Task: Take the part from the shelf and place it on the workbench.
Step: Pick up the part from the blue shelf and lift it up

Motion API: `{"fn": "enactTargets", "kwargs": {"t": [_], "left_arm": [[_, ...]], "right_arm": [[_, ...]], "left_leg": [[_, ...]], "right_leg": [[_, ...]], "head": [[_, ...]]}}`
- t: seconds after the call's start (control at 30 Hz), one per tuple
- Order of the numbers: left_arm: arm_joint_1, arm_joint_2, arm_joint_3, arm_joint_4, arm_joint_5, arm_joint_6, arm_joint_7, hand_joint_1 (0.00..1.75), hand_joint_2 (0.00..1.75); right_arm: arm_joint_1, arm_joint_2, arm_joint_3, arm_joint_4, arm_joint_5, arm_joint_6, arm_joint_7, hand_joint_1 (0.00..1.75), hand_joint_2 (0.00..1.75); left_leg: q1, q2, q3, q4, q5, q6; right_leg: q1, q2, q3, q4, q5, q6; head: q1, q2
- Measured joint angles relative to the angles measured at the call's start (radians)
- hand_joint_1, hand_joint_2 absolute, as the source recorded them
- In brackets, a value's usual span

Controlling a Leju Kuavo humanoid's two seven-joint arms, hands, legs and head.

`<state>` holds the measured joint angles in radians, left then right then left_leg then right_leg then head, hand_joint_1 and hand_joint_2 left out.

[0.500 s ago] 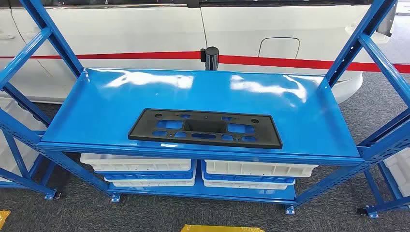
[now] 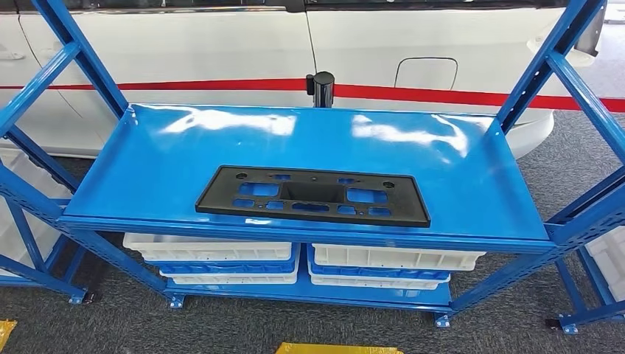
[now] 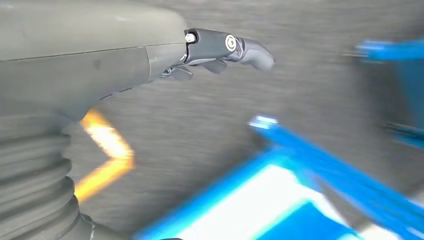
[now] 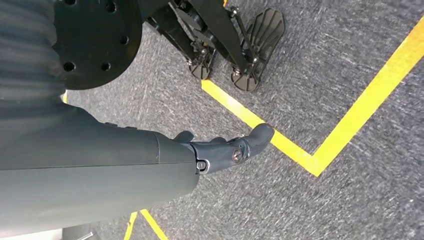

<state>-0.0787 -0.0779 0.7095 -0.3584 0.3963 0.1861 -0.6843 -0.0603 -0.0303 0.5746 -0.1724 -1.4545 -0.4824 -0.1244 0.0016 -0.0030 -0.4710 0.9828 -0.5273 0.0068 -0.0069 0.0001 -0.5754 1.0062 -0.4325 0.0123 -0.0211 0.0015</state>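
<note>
A flat black plastic part (image 2: 313, 195) with several rectangular cut-outs lies near the front edge of the blue shelf board (image 2: 184, 158). In the left wrist view my left hand (image 3: 220, 50) hangs over grey carpet beside a blurred blue frame, fingers stretched out and holding nothing. My right hand (image 4: 230, 147) hangs over grey carpet with yellow floor tape, fingers loosely extended and empty. Both hands are well away from the part.
Blue uprights (image 2: 66, 51) and slanted braces (image 2: 560, 59) flank the shelf on both sides. White and blue trays (image 2: 214, 254) are stacked on the lower level. A white car (image 2: 221, 44) stands behind, with a short black post (image 2: 320, 88) at the shelf's back edge.
</note>
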Motion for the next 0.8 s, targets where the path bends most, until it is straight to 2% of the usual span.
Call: {"fn": "enactTargets", "kwargs": {"t": [0.1, 0.23, 0.33, 0.43, 0.6, 0.7, 0.8], "left_arm": [[-0.006, -0.032, 0.009, -0.167, -0.029, 0.032, 0.018, 0.00, 1.75], [0.016, -0.111, -0.006, -0.408, -0.064, 0.078, 0.042, 0.00, 1.75], [0.048, -0.162, -0.057, -0.576, -0.097, 0.117, 0.038, 0.00, 1.75], [0.073, -0.184, -0.131, -0.693, -0.158, 0.168, 0.010, 0.00, 1.75], [0.107, -0.181, -0.308, -0.861, -0.360, 0.320, -0.017, 0.00, 1.75], [0.110, -0.148, -0.439, -0.919, -0.503, 0.429, -0.018, 0.00, 1.75], [0.106, -0.107, -0.549, -0.933, -0.623, 0.491, -0.012, 0.00, 1.75]], "right_arm": [[0.000, 0.000, -0.002, 0.000, -0.005, 0.008, -0.012, 0.00, 1.75], [0.001, 0.000, -0.006, 0.002, -0.009, 0.021, -0.024, 0.00, 1.75], [0.001, 0.000, -0.010, 0.003, -0.010, 0.021, -0.025, 0.00, 1.75], [0.001, 0.002, -0.011, 0.003, -0.010, 0.021, -0.024, 0.00, 1.75], [0.000, 0.005, -0.011, 0.004, 0.002, 0.023, -0.016, 0.00, 1.75], [-0.001, 0.006, -0.011, 0.004, 0.011, 0.032, -0.010, 0.00, 1.75], [-0.001, 0.006, -0.011, 0.004, 0.017, 0.043, -0.008, 0.00, 1.75]], "left_leg": [[0.000, 0.000, 0.001, 0.000, 0.000, 0.000], [-0.001, 0.000, 0.001, 0.000, 0.000, 0.000], [-0.002, 0.000, 0.001, 0.000, 0.000, 0.000], [-0.002, 0.000, 0.001, 0.000, 0.000, 0.000], [-0.002, 0.000, 0.001, 0.000, 0.000, 0.000], [-0.002, 0.000, 0.001, 0.000, 0.000, 0.000], [-0.002, 0.000, 0.001, 0.000, 0.000, 0.000]], "right_leg": [[0.000, 0.000, 0.001, 0.000, 0.000, 0.000], [-0.001, 0.000, 0.001, 0.000, 0.000, 0.000], [-0.002, 0.000, 0.001, 0.000, 0.000, 0.000], [-0.002, 0.000, 0.001, 0.000, 0.000, 0.000], [-0.002, 0.000, 0.001, 0.000, 0.000, 0.000], [-0.002, -0.001, 0.002, 0.000, 0.000, 0.000], [-0.002, 0.000, 0.002, 0.000, 0.001, 0.000]], "head": [[0.000, 0.000], [0.001, 0.000], [0.001, 0.000], [0.000, 0.000], [0.000, 0.000], [0.000, 0.000], [0.000, 0.000]]}}
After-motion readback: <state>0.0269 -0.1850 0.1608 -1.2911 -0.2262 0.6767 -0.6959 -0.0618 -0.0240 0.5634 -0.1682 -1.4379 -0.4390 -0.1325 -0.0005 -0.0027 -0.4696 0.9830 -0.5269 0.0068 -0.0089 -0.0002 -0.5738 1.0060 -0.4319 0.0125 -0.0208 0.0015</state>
